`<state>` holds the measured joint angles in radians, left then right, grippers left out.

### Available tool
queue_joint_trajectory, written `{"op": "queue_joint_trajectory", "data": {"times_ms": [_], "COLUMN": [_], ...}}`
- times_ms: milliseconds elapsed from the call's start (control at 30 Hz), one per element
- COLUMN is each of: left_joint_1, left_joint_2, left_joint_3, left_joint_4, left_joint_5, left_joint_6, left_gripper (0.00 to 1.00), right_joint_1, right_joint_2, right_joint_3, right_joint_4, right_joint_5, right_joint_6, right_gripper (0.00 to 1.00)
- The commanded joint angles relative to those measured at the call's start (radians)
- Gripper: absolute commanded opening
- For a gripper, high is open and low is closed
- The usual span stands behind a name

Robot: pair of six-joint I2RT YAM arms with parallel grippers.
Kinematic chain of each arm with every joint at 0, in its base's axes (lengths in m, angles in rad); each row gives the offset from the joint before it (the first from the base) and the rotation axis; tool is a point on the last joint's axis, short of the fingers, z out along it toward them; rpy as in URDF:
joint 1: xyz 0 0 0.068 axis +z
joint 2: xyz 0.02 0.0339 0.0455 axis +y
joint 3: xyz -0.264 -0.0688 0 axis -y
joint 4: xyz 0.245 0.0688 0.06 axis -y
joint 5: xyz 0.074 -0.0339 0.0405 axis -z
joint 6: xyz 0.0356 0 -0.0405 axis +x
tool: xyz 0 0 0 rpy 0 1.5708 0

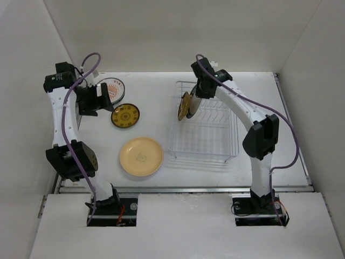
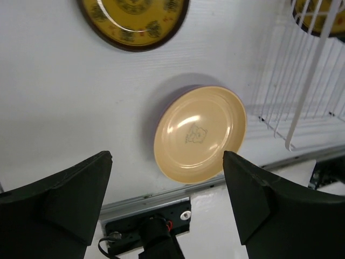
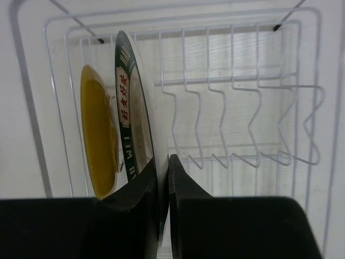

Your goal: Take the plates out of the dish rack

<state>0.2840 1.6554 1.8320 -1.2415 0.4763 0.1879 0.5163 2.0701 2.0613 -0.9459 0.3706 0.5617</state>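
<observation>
The white wire dish rack [image 1: 207, 135] stands right of centre. Two plates stand upright at its far left end: a white plate with a dark patterned rim [image 3: 133, 102] and a yellow plate [image 3: 98, 135] behind it. My right gripper [image 3: 163, 164] is shut on the dark-rimmed plate's edge, above the rack in the top view [image 1: 191, 107]. My left gripper [image 1: 96, 100] is open and empty above the table, and its wrist view [image 2: 167, 162] looks down on the table. On the table lie the sunburst plate [image 1: 114, 88], the brown-and-yellow plate [image 1: 125, 115] and the pale yellow plate [image 1: 141, 156]. No teal plate shows.
The other rack slots [image 3: 242, 97] stand empty. White walls close in the table on three sides. A metal rail [image 2: 161, 197] runs along the table's near edge. A thin purplish edge shows under the pale yellow plate [image 2: 200, 134].
</observation>
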Motion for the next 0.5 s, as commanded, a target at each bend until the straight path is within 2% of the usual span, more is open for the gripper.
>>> {"op": "queue_joint_trajectory", "data": {"times_ms": [0,133,300,333,400,433,467], "left_joint_1": [-0.034,-0.072,-0.092,-0.103,-0.103,-0.103,-0.103], "left_joint_2": [0.015,0.015,-0.003,-0.003,-0.003,-0.003,-0.003], "left_joint_3": [-0.002,-0.002,0.027,0.027,0.027,0.027,0.027], "left_joint_4": [-0.070,-0.079,-0.079,-0.090,-0.090,-0.090,-0.090], "left_joint_5": [0.096,0.120,0.130,0.168,0.223,0.302,0.346], "left_joint_6": [0.082,0.108,0.139,0.139,0.151,0.163,0.163], "left_gripper": [0.83,0.86,0.87,0.88,0.89,0.91,0.93], "right_joint_1": [0.002,0.022,0.046,0.074,0.097,0.097,0.097], "right_joint_2": [-0.136,-0.208,-0.281,-0.298,-0.384,-0.415,-0.444], "right_joint_3": [0.166,0.328,0.369,0.349,0.205,0.141,0.075], "right_joint_4": [-0.085,-0.210,-0.272,-0.252,-0.049,0.037,0.124], "right_joint_5": [0.172,0.310,0.502,0.525,0.416,0.310,0.067], "right_joint_6": [-0.028,-0.063,-0.103,-0.117,-0.192,-0.254,-0.266], "right_gripper": [0.00,0.00,0.00,0.00,0.00,0.00,0.00]}}
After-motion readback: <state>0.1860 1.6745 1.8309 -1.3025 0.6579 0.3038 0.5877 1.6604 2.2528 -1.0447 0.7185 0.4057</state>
